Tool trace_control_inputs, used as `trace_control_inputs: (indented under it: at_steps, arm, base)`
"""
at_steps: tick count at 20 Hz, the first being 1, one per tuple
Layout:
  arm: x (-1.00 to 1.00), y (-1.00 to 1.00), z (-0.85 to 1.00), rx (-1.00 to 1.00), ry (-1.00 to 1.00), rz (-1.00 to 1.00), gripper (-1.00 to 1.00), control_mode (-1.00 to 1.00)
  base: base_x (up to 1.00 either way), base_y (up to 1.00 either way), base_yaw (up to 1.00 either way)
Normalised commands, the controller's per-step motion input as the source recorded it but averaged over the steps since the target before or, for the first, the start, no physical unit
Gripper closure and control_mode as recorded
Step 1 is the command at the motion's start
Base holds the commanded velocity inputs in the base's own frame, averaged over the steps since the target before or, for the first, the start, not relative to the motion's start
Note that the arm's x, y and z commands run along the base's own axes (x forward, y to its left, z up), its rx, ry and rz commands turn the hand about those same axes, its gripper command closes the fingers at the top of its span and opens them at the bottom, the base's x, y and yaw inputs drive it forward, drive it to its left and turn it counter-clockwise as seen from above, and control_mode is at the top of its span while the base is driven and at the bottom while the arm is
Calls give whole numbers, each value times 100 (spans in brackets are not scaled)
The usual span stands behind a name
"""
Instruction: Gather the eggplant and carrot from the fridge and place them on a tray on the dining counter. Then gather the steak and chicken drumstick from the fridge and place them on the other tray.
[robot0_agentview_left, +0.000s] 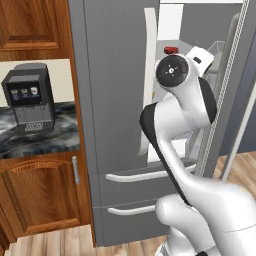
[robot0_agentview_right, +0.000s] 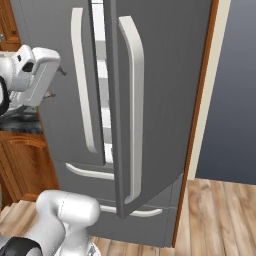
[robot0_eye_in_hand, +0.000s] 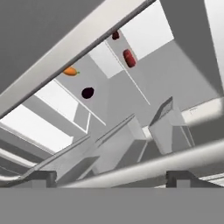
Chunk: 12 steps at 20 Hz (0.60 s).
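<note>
The fridge (robot0_agentview_right: 165, 100) door is open and the empty end effector (robot0_eye_in_hand: 111, 177), its fingers spread wide, looks inside, where the carrot (robot0_eye_in_hand: 70, 71) and eggplant (robot0_eye_in_hand: 88, 92) sit on a shelf, so nothing is on a tray yet.

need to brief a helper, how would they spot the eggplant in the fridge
In the hand view, look inside the open fridge at its pale shelves. The eggplant is the small, rounded, near-black purple blob just below the orange carrot, unlike the red items farther along.
</note>
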Motion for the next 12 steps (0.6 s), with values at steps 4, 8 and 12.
trace_control_inputs:
  at_steps: [4,8,12]
  arm:
    - [50,-32,0,-3,16,0,-100,-100]
    - [45,-33,-7,-2,9,0,-100,-100]
    - [45,-33,-19,-3,3,0,-100,-100]
  base:
    - [0,0,0]
    - [0,0,0]
    - [0,0,0]
